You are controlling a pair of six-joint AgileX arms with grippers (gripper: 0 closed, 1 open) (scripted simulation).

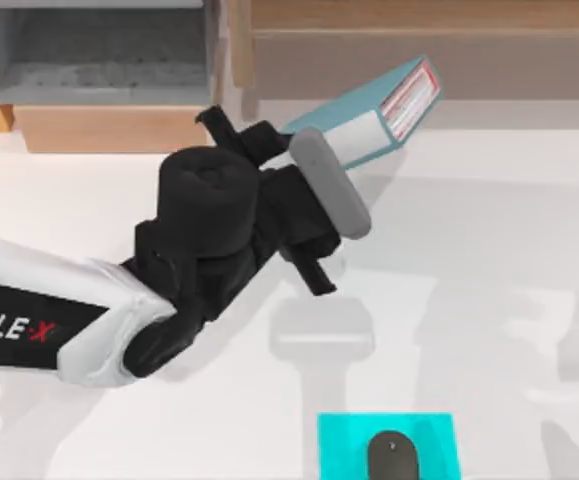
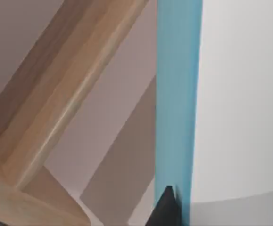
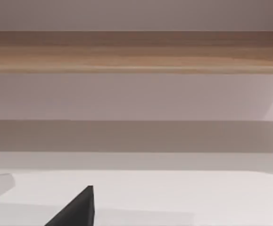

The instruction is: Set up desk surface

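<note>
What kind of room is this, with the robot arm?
Probably a make-believe office desk: a wide white desk surface, a mouse on a cyan pad, a wooden shelf unit, and a blue book held by the left gripper.

surface: desk surface (image 1: 489, 300) | on it: cyan pad (image 1: 341, 445) near front edge, dark mouse (image 1: 392, 457) on pad

Right of the blue book (image 1: 384, 110) your surface (image 1: 509, 270) lies open — room to pass. Behind the book the wooden shelf (image 1: 419, 40) blocks you; nearer you, the cyan pad (image 1: 344, 445) carries a dark mouse (image 1: 392, 455).
</note>
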